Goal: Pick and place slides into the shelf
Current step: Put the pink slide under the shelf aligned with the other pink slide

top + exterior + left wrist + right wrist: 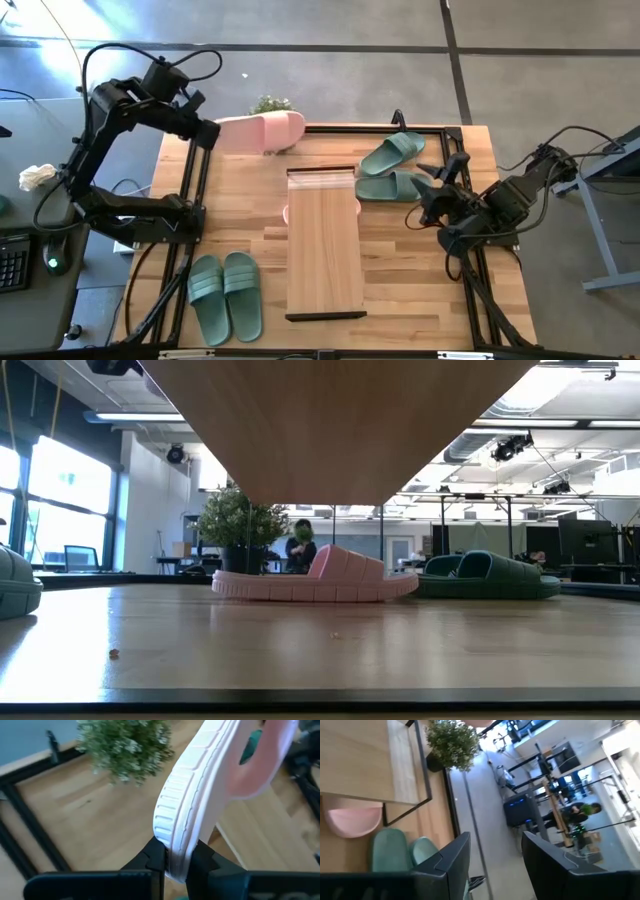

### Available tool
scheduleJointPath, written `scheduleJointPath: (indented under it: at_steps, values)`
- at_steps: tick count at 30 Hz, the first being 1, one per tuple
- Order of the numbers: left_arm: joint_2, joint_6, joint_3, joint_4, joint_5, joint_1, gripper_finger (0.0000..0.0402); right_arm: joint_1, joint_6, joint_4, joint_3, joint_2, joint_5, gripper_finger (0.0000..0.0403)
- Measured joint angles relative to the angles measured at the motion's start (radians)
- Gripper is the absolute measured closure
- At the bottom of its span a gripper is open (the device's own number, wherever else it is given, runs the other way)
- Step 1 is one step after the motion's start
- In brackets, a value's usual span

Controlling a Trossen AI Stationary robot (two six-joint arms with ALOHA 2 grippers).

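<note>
My left gripper (207,133) is shut on a pale pink slide (262,130), holding it in the air over the table's far left corner. The light-wood shelf (325,240) stands mid-table. A second pink slide (315,580) lies sole-down on the table under it, its edge peeking out (287,213). One green pair (225,295) lies flat at the near left. Another green pair (393,170) lies at the far right. My right gripper (428,195) hovers open just right of that pair, its fingers (455,862) apart with nothing between them. My left gripper pinches the pink slide's heel end (175,855) between its two fingers, one on each face of the sole. The slide is turned on its edge, its ribbed rim (172,800) toward the camera. It sticks out from the fingers toward the table's right, strap end farthest, clear of the table.
A small potted plant (270,103) stands at the far edge, just behind the held slide. The table's black frame (190,200) runs along its left and right sides. Bare wood lies between the shelf and the near right corner (420,290).
</note>
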Motion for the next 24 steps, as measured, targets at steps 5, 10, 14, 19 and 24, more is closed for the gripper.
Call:
scheduleJointPath:
  at_steps: [5,10,14,19,24]
  values:
    - [-0.005,0.0,0.0,0.0,-0.128,-0.001,0.0373,0.0,0.028,-0.006,0.0,0.0,-0.033,0.0236]
    - [-0.013,0.017,0.0,0.0,-0.203,0.001,0.0373,0.0,0.028,-0.006,0.0,0.0,-0.056,0.0236]
    - [-0.024,0.098,-0.008,0.004,-0.167,-0.001,0.0373,0.0,0.028,-0.006,0.0,0.0,-0.072,0.0236]
    - [-0.071,0.161,-0.133,0.003,-0.152,-0.001,0.0373,0.0,0.053,-0.01,0.0,0.0,-0.086,0.0236]
    - [-0.128,0.191,-0.328,-0.001,-0.181,0.001,0.0373,0.0,0.053,-0.011,0.0,0.0,-0.106,0.0236]
